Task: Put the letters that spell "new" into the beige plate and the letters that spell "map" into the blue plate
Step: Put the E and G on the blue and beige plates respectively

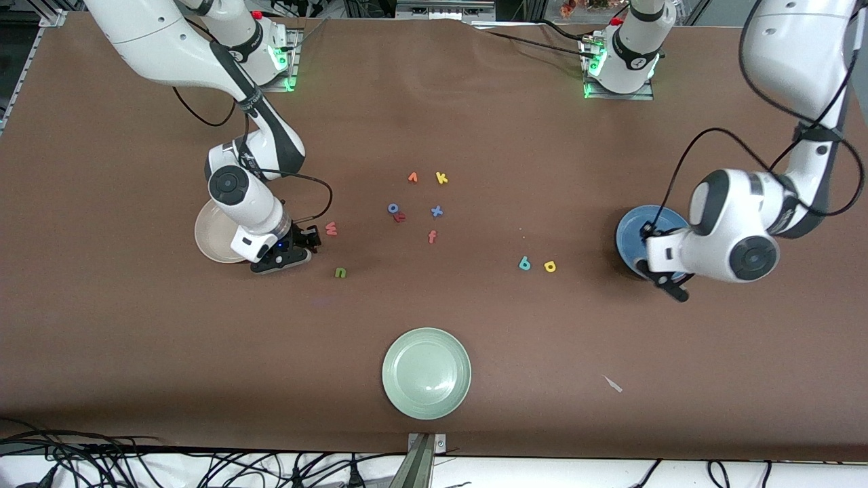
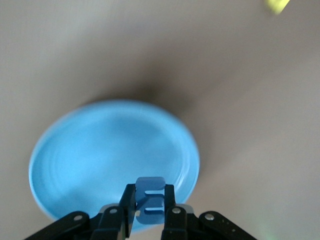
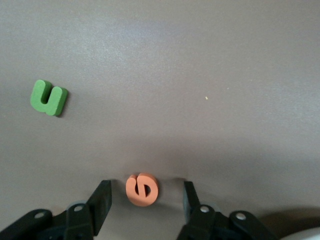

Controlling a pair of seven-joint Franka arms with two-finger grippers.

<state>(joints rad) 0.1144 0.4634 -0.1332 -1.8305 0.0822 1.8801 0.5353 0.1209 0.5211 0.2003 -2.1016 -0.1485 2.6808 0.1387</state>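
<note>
My left gripper (image 2: pixel 149 194) is shut on the blue "m" (image 2: pixel 150 201) and hangs over the rim of the blue plate (image 2: pixel 100 150), which lies at the left arm's end of the table (image 1: pixel 634 227). My right gripper (image 3: pixel 146 196) is low on the table beside the beige plate (image 1: pixel 205 237). It is open, with the orange "e" (image 3: pixel 142 190) lying between its fingers, clear of both. The green "n" (image 3: pixel 48 98) (image 1: pixel 340 272) and the pinkish-red "w" (image 1: pixel 331 228) lie close by. Mid-table, the teal "a" (image 1: pixel 524 263) lies beside the yellow "p" (image 1: pixel 550 266).
A pale green plate (image 1: pixel 426 373) sits near the table's front edge. Loose letters lie mid-table: orange "v" (image 1: pixel 413 177), yellow "k" (image 1: pixel 441 178), blue "o" (image 1: pixel 392 208), blue "x" (image 1: pixel 437 211), orange-red "f" (image 1: pixel 432 236). A white scrap (image 1: pixel 613 384) lies toward the left arm's end.
</note>
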